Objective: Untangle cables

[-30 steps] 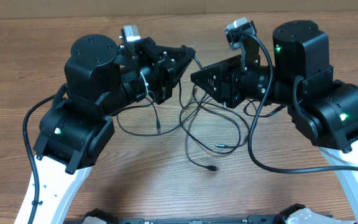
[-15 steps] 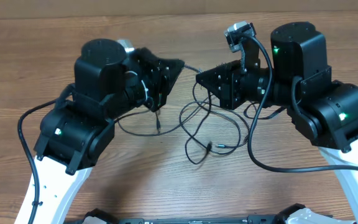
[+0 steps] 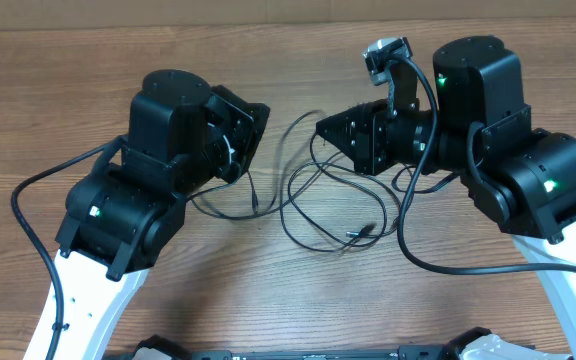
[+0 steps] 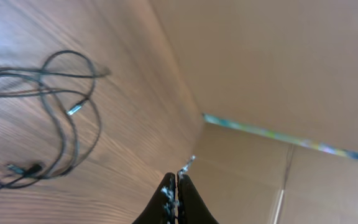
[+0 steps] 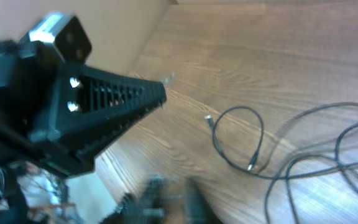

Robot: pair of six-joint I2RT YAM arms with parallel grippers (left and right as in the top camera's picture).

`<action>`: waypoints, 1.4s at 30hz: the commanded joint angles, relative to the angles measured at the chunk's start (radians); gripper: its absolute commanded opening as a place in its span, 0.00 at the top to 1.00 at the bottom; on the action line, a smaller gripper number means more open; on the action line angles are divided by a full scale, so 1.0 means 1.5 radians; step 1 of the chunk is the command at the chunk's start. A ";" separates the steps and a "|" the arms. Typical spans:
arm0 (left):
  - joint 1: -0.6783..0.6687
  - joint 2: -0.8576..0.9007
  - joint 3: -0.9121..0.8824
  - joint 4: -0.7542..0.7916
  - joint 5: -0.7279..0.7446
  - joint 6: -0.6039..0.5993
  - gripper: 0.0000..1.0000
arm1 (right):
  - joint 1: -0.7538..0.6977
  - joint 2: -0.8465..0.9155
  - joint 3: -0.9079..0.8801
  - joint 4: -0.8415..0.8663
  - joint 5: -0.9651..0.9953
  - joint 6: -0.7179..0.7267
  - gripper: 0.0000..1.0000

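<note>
While both arms reach in from the near edge of the wooden counter (image 3: 258, 300), the cables (image 3: 320, 170) lie in a loose black tangle at its middle, between the two grippers and a little nearer than them. One loop sags toward the near edge, with a small plug resting at its right end. Another plug-tipped cord points toward the near edge just beside the left arm (image 3: 118, 210).

Past the tangle, the left gripper (image 4: 176, 180) tilts up toward the far edge. Its fingers are pinched together, with only a small pale scrap at their tips, no cable.

Facing it from the right, the right gripper (image 3: 323, 126) tapers to a point just over the far side of the tangle, with strands running beneath it. The overhead view does not show whether its fingers clasp anything, and its own wrist camera shows them only as a dark blur, so its grip cannot be told. The right arm (image 3: 528, 180), green lights glowing, bulks over the right side of the counter. Brown cardboard (image 4: 278, 62) stands along the far edge.
</note>
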 commanded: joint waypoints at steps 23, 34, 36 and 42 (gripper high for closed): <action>0.008 0.237 0.117 -0.045 -0.012 0.685 0.62 | 0.000 0.029 0.005 -0.100 0.122 0.073 0.00; 0.023 0.479 0.231 0.080 -0.108 0.840 0.38 | 0.000 0.029 0.005 -0.140 0.124 0.070 0.00; 0.020 0.522 0.231 0.110 -0.109 0.848 0.18 | 0.000 0.029 0.005 -0.145 0.143 0.070 0.00; 0.019 0.628 0.231 0.157 -0.075 0.800 0.00 | 0.000 0.029 0.005 -0.159 0.262 0.070 0.00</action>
